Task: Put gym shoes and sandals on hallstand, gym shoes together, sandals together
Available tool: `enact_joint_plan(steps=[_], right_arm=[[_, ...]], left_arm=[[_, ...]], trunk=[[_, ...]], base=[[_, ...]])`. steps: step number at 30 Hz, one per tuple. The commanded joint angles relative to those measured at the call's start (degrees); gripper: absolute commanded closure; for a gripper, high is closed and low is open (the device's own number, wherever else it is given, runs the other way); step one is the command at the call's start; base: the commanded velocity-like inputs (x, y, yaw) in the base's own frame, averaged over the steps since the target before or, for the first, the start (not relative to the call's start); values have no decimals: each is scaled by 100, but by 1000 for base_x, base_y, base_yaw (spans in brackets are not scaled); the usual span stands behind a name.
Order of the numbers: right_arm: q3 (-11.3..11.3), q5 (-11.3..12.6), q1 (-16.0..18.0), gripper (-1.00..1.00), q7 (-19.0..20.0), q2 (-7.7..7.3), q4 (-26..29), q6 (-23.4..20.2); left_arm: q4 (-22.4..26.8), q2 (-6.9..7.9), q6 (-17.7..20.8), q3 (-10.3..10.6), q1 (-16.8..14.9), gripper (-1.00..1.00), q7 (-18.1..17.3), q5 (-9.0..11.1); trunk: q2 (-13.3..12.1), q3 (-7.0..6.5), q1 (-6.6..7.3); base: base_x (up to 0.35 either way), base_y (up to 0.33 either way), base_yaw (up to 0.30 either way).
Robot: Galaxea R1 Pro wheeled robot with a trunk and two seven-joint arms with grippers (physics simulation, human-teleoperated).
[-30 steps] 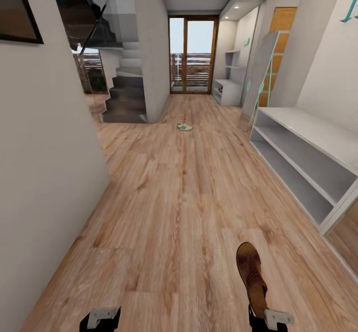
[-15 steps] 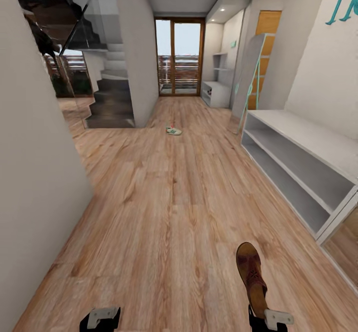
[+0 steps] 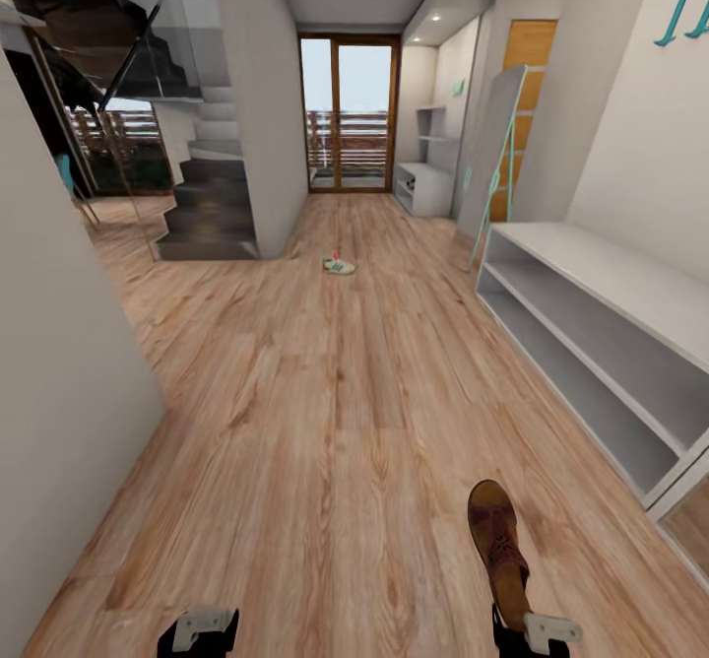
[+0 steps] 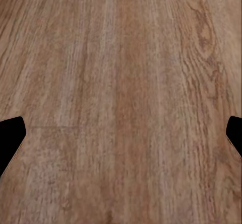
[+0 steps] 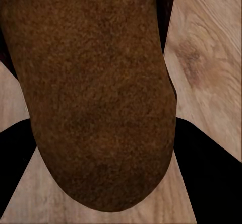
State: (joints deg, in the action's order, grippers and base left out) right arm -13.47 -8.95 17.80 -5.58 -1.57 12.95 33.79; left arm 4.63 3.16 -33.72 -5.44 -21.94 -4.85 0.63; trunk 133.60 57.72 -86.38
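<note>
The corridor floor (image 3: 325,412) is running long and open ahead, wood planks stretching bare from the robot toward the glass balcony door (image 3: 349,114) at the far end. Taking the long low white bench (image 3: 601,333) as the marker: it is lining the right-hand edge of the passage, its two open shelves facing the lane, and a plain wall (image 3: 69,362) is closing in the opposite side, so the free lane is lying between those two edges. Beyond the bench's far end a tall panel with a teal frame (image 3: 492,161) is leaning against the wall, and further still, near the door, the hallstand (image 3: 425,180) is standing pale grey with its staggered upper shelves. Across the corridor from the bench's far end, a dark staircase (image 3: 212,210) is rising behind a white pillar (image 3: 258,97). One gym shoe (image 3: 338,265) is sitting alone on the planks, well apart from the bench and out toward the middle of the lane, with clear floor all around it. One sandal (image 3: 499,548) is being carried, jutting forward above the floor on the bench side, and the right gripper (image 3: 532,630) is clamping its heel end; in the right wrist view the brown sole (image 5: 96,93) is lying between the dark fingers (image 5: 206,173). The left gripper (image 3: 199,630) is hanging over bare planks with nothing in it, its finger tips (image 4: 10,138) spread wide at the edges of the left wrist view.
</note>
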Motion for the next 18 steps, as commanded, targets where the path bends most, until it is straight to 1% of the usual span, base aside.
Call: enact_joint_plan(steps=[1,18], right_arm=[[-13,-63,4,100,-40,0,-4,13],[-6,-63,4,100,-40,7,-10,13]], left_arm=[[-5,0,-12,-48,-3,-100,-51,7],[-5,0,-12,-49,-3,-100,-51,8]], trunk=[[2,5,-2],[2,5,-2]], base=[[340,0,-1],[340,0,0]])
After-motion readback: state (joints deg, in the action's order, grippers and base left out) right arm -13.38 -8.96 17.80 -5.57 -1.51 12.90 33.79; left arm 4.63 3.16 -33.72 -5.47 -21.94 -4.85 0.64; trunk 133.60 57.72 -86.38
